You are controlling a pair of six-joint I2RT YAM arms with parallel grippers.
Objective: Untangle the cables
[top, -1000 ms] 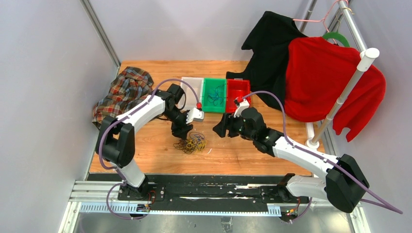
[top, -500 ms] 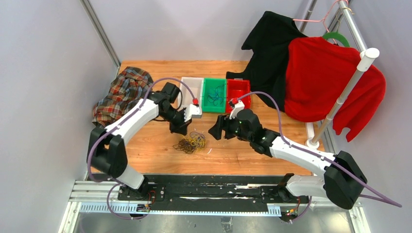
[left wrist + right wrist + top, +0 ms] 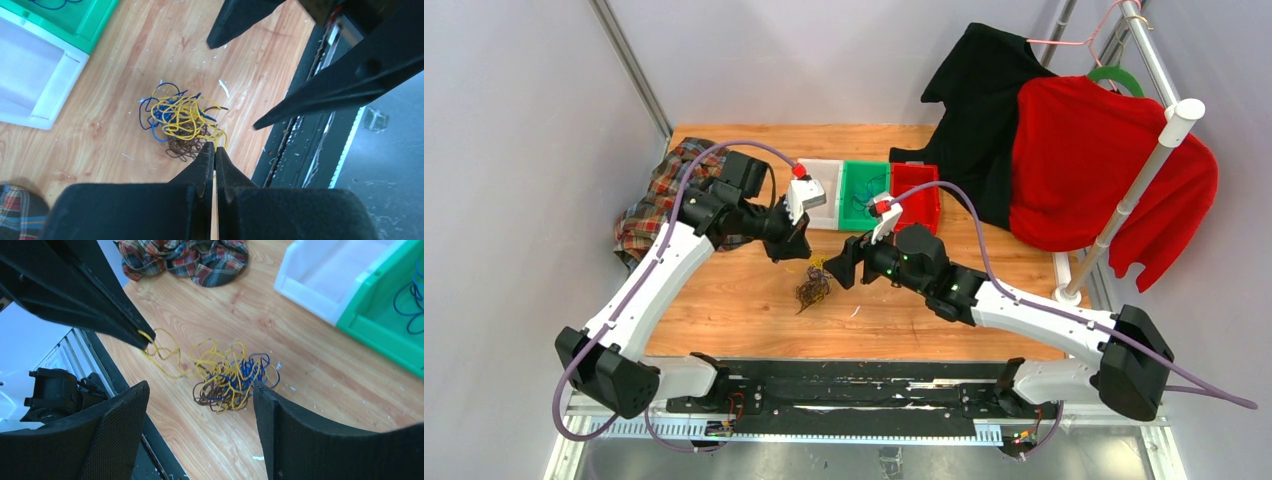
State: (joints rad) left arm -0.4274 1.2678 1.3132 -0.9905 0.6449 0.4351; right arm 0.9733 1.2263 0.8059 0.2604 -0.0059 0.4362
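Separation step: the left claw (image 3: 215, 152) pinches a yellow strand (image 3: 166, 365) of the cables (image 3: 182, 125), bunched over the desk (image 3: 260, 75). The wide-open right claw (image 3: 200, 389) hovers above and should probably grip the clump next.

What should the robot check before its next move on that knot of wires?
1. Left gripper shut on a yellow strand: ok.
2. Right gripper open: ok.
3. Tangle lined up with the open right gripper in its wrist view: ok.
4. Blue, yellow and brown cables separated: not ok, they form one clump.
5. Tangle lifted clear of the table: cannot tell.
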